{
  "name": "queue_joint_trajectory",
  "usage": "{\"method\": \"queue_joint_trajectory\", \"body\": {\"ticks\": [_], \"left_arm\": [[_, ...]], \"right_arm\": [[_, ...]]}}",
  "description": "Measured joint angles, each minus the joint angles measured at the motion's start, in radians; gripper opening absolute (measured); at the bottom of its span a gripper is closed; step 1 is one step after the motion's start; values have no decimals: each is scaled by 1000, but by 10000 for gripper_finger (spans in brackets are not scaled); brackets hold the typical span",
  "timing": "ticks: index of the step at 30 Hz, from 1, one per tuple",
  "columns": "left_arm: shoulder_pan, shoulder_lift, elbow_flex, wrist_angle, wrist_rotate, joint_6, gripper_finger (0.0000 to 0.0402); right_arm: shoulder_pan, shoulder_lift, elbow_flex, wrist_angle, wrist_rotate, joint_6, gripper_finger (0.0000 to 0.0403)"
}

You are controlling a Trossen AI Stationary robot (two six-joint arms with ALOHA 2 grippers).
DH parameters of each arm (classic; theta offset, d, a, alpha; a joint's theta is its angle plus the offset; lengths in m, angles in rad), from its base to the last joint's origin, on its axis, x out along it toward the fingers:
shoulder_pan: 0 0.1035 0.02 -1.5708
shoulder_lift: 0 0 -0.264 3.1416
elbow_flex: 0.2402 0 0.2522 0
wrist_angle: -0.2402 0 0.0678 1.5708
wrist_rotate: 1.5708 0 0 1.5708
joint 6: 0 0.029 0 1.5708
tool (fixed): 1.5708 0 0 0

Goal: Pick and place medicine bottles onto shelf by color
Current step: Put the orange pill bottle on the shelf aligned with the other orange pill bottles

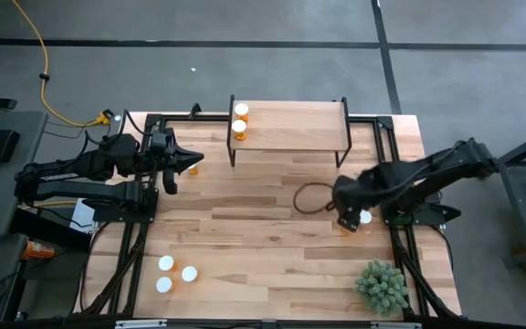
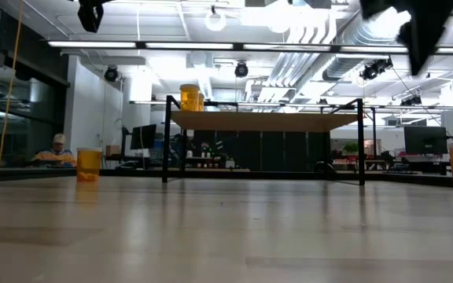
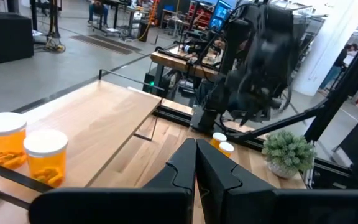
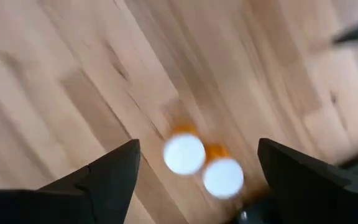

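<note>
High view, shelf: carrying two capped medicine bottles.
Left end effector: clenched, hanging empty beside shelf.
Right end effector: released, hovering over two bottles on counter.

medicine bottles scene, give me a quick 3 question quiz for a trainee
1. True or false: two medicine bottles already stand on the shelf.
2. Multiple choice: the right hand is (a) shut on a bottle, (b) open above two white-capped bottles, (c) resting on the shelf.
3. Fill in: in the high view, the three bottles near the table's front edge stand on the ___ arm's side.

Key
1. True; they stand at the shelf's left end, seen from above.
2. b; the right wrist view shows both fingers spread wide with the two caps between them.
3. left; the left hand, fingers together, waits near the shelf's left end.
</note>
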Motion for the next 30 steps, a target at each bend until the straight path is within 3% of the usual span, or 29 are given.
{"method": "queue_joint_trajectory", "body": {"ticks": [4, 9, 20, 24, 30], "left_arm": [[0, 0, 0, 0, 0, 0, 0], [0, 0, 0, 0, 0, -2, 0], [0, 0, 0, 0, -12, -1, 0], [0, 0, 0, 0, -13, -1, 0], [1, 0, 0, 1, -19, -1, 0]], "right_arm": [[35, 0, -119, 25, -5, 112, 316], [36, -1, -227, 124, -109, 235, 316], [38, -1, -288, 203, -124, 397, 316], [38, 1, -288, 235, -114, 403, 316], [44, 79, -288, 247, -142, 193, 316]]}}
